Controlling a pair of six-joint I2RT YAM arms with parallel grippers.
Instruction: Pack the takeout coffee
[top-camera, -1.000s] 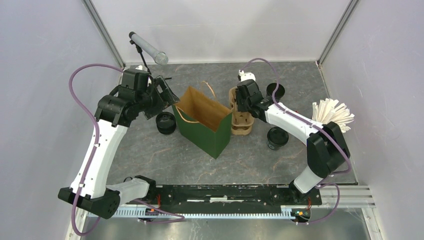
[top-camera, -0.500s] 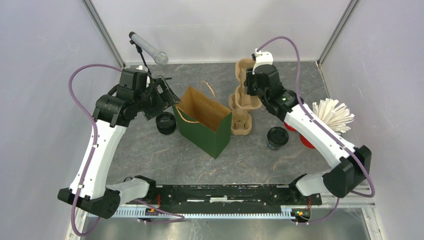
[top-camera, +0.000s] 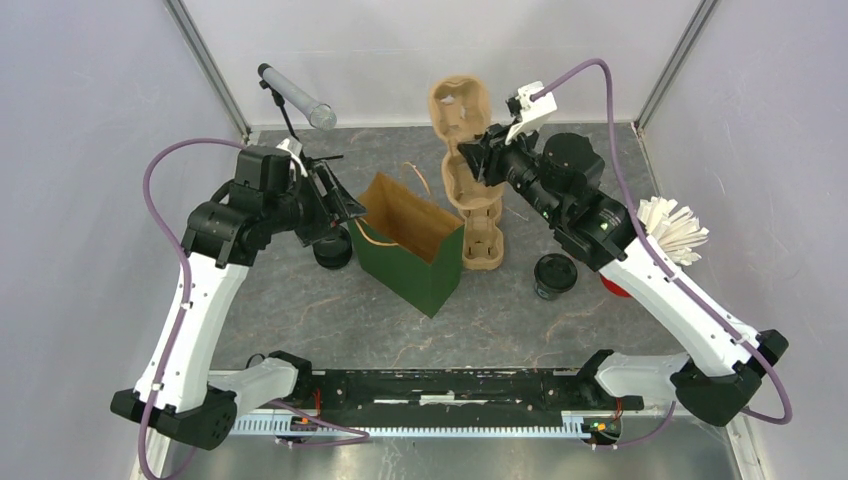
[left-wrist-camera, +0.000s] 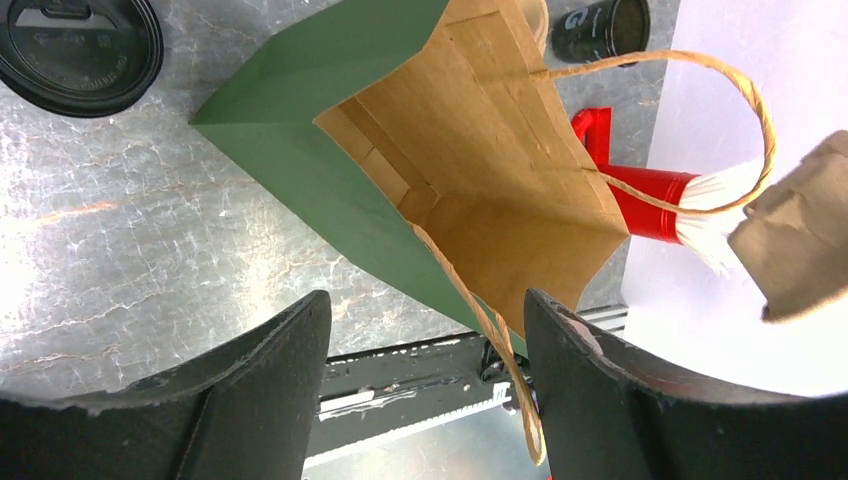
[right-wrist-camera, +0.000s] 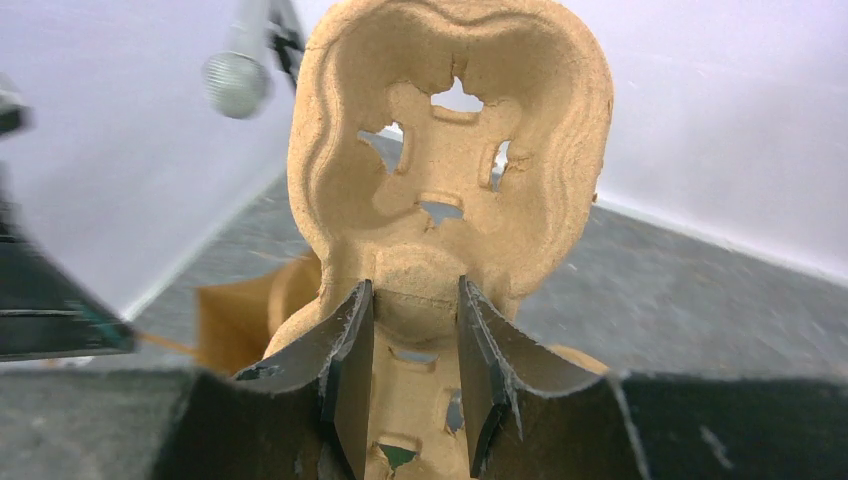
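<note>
Right gripper (right-wrist-camera: 412, 288): jaws pinched on the middle ridge of a cardboard cup tray (right-wrist-camera: 540, 120), which is held upright in the air right-rear of the bag (top-camera: 400, 262). The tray's lower end is cut off in the wrist view. From above, it can't be told whether it is clear of the tray stack (top-camera: 483, 245) just beside the bag's right side.

Left gripper (left-wrist-camera: 425, 300): jaws spread, nothing gripped, held at the bag's left edge. A string handle (left-wrist-camera: 497, 345) is seen running through the gap; contact can't be told.

Takeout coffee (left-wrist-camera: 75, 45): stood on the table just left of the bag, sip lid on, half hidden under the left arm from above.

Second black cup (top-camera: 555, 275): right of the bag, top seen black from above.

Red holder (left-wrist-camera: 645, 200) of white sticks: farther right, mostly hidden behind the right arm.
</note>
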